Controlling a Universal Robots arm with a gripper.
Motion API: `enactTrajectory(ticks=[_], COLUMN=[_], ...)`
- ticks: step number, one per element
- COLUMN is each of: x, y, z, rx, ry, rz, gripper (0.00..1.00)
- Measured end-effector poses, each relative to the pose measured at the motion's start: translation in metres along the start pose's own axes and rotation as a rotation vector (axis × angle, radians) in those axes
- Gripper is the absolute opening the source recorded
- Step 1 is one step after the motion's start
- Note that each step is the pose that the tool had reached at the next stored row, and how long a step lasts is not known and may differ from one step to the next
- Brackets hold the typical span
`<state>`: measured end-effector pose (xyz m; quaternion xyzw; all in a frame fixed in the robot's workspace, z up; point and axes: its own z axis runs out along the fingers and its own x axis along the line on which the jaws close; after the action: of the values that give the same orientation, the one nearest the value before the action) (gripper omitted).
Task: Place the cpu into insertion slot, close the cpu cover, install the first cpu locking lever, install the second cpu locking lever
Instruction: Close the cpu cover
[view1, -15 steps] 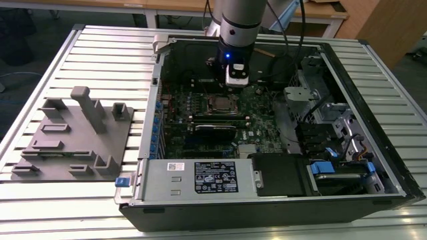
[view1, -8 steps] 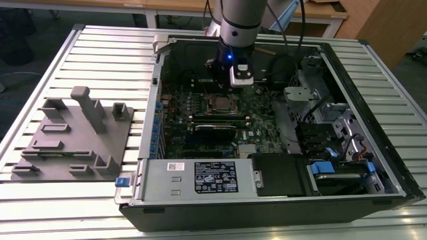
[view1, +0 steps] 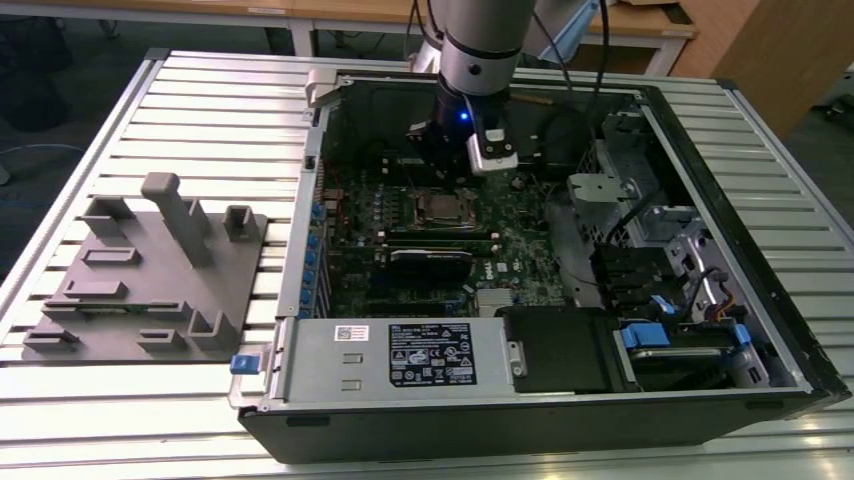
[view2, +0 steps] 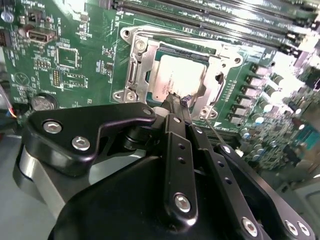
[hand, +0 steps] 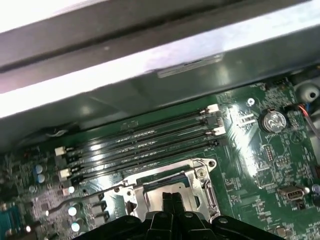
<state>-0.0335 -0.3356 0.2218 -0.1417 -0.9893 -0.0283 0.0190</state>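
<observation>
Exterior view shows us the gripper (view1: 441, 172) hanging inside the open computer case (view1: 534, 425), low over the green motherboard (view1: 350, 215) and just on the far side of the insertion slot (view1: 441, 207). In the second wrist view we see its two fingers (view2: 172, 114) pressed together with nothing between them. Their joined tip rests at the edge of the socket, where the cpu (view2: 177, 79) meets the cpu cover (view2: 136, 65).

The cpu lies flat in the slot, its dull silver top showing through the square window of the cover. The cover looks laid down around it. We judge the first two steps done, though we cannot tell whether the plate sits fully flat.

What matters most is how close the tool is. The socket lies straight ahead of the fingertips, touching or nearly so. The long memory slots (hand: 140, 145) sit beyond it, on the side away from the gripper, as the first wrist view shows.

A thin metal rod (view2: 220, 136), which we take for a locking lever, sticks out from the corner of the socket just beside the fingers, its long axis roughly in line with theirs. Whether it is latched we cannot tell.
</observation>
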Motion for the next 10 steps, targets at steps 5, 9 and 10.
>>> enactTrajectory(ticks=[5, 9, 10], x=[0.0000, 0.0000, 0.0000], y=[-0.0001, -0.0001, -0.0001], z=[0.0001, 0.0002, 0.0003], rx=[0.0162, 0.0272, 0.0272], ry=[-0.0009, -0.0026, -0.0040], rz=[-0.058, -0.092, -0.101], gripper=[0.10, 0.10, 0.10])
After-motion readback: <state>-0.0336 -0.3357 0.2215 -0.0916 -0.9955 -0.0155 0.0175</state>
